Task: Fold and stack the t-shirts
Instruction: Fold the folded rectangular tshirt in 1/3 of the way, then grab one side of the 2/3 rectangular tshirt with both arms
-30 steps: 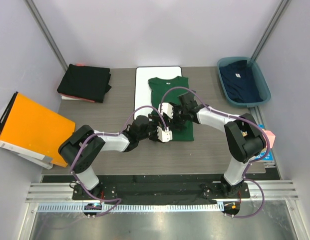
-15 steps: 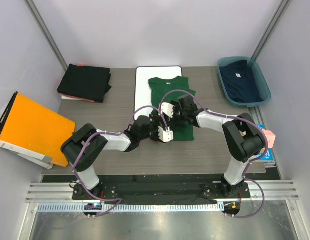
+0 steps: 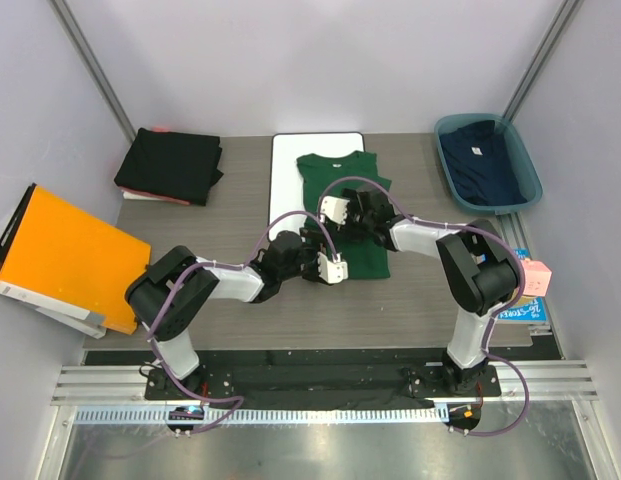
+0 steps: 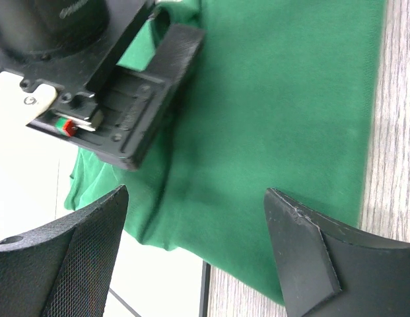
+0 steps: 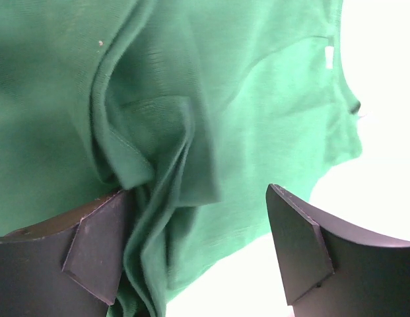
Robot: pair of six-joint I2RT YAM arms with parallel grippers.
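Observation:
A dark green t-shirt (image 3: 358, 178) lies flat at the table's middle, its left side over the white board (image 3: 288, 170). My left gripper (image 3: 325, 252) hangs open above the shirt's lower left edge (image 4: 271, 99), with nothing between its fingers. My right gripper (image 3: 346, 218) is open over the shirt's left side, where the cloth (image 5: 191, 79) is bunched into folds. Its left finger (image 5: 92, 251) touches a fold. In the left wrist view the open gripper (image 4: 197, 198) faces the right gripper's body. Folded black t-shirts (image 3: 170, 165) sit at the back left. A navy t-shirt (image 3: 480, 160) lies in the bin.
A teal bin (image 3: 531, 188) stands at the back right. An orange folder (image 3: 70, 255) leans off the table's left edge. A pink object (image 3: 538, 275) sits by the right arm. Both arms cross the table's middle and nearly meet over the shirt.
My right gripper has moved toward the back over the shirt. The left arm has edged a little to the right. Both pairs of jaws stay open.

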